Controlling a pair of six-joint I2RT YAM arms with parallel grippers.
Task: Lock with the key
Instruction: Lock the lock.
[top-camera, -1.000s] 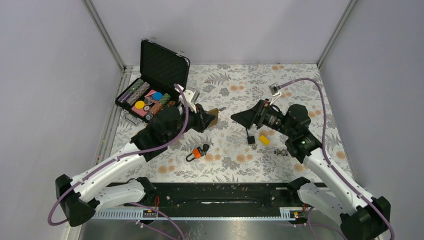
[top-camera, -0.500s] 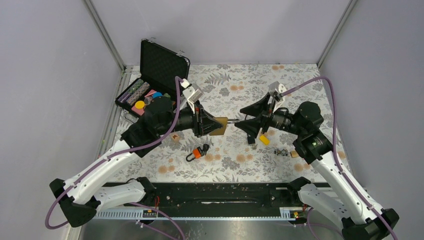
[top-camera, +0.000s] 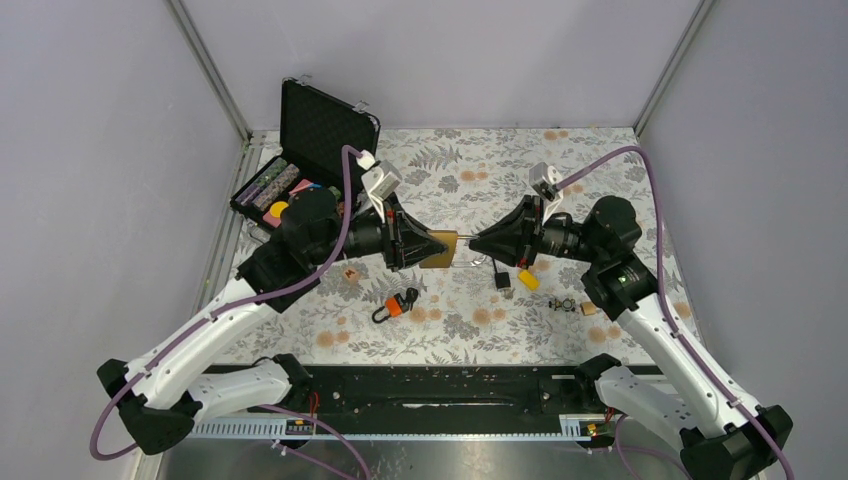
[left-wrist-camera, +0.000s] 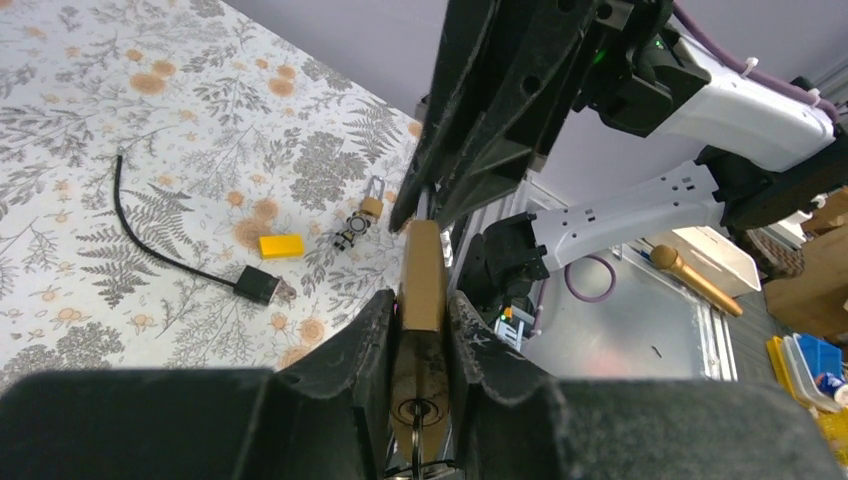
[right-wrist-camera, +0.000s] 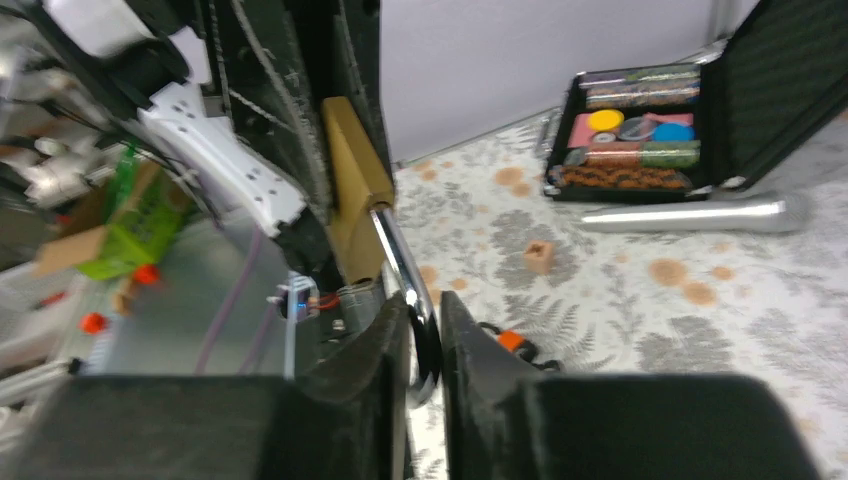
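A brass padlock (top-camera: 441, 249) hangs in the air over the table's middle, between the two arms. My left gripper (top-camera: 430, 247) is shut on its body (left-wrist-camera: 422, 275), one finger on each flat side. At the lock's near end a thin metal key (left-wrist-camera: 417, 447) sits in the round keyhole. My right gripper (top-camera: 478, 247) comes from the right, and its fingers are closed on the silver shackle (right-wrist-camera: 400, 260) that sticks out of the brass body (right-wrist-camera: 352, 190). In the right wrist view the right gripper (right-wrist-camera: 425, 305) pinches the shackle's bend.
An open black case (top-camera: 310, 165) with coloured chips stands at the back left, and a silver cylinder (right-wrist-camera: 690, 215) lies in front of it. On the floral cloth lie a small orange padlock (top-camera: 395, 305), a wooden cube (top-camera: 350, 272), a yellow block (top-camera: 528, 279) and a black cable plug (top-camera: 502, 280).
Both arms moved upward, and the left carried the padlock with it. The right gripper, wide open a second ago, has closed around the shackle.
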